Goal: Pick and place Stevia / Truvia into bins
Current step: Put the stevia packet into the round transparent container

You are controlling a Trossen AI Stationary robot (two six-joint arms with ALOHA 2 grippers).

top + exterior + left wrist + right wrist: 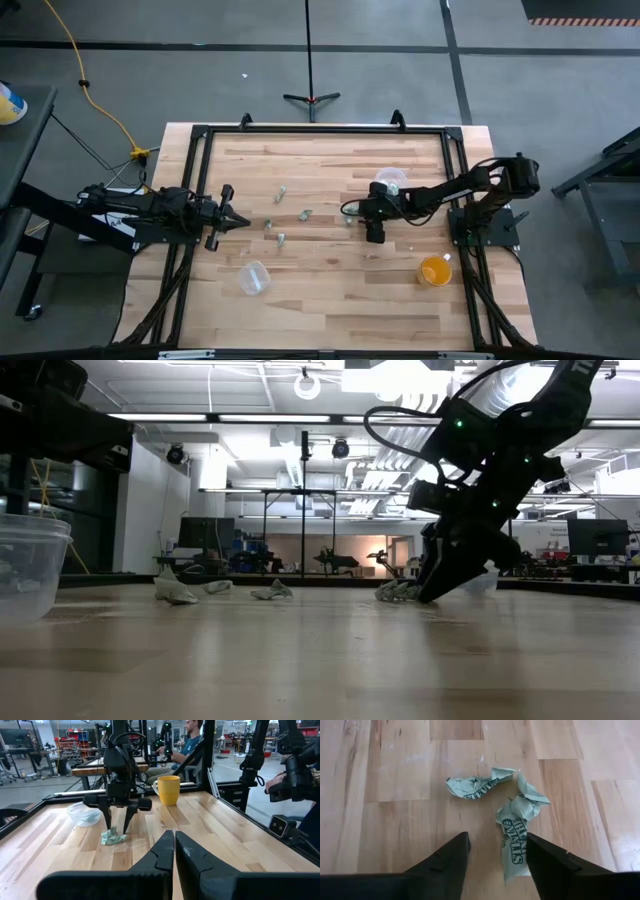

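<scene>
Several crumpled pale green and white packets lie on the wooden table (pixel 330 300): a loose group left of centre (pixel 281 238) and two at centre (pixel 349 220). My right gripper (pixel 497 840) is open and points down over those two, one packet (pixel 516 837) between its fingers and the other (pixel 477 786) just beyond. In the left wrist view the same gripper (pixel 117 826) straddles the packets (pixel 114 838). One clear cup (pixel 390 180) stands behind the right gripper, another (pixel 254 277) toward the near edge. My left gripper (pixel 238 219) waits shut at the left side. My right gripper comes from above, pointing down, with the packet (pixel 512 852) flat on the table between its open fingers. That packet's edge lies right against one finger (pixel 542 857); whether finger and paper touch, I cannot tell.
A yellow opaque mug (pixel 436 270) stands near the table's right near corner. A black frame (pixel 320 130) borders the table. In the left wrist view a person sits beyond the far side, and a hand holds a dark device (pixel 292 775).
</scene>
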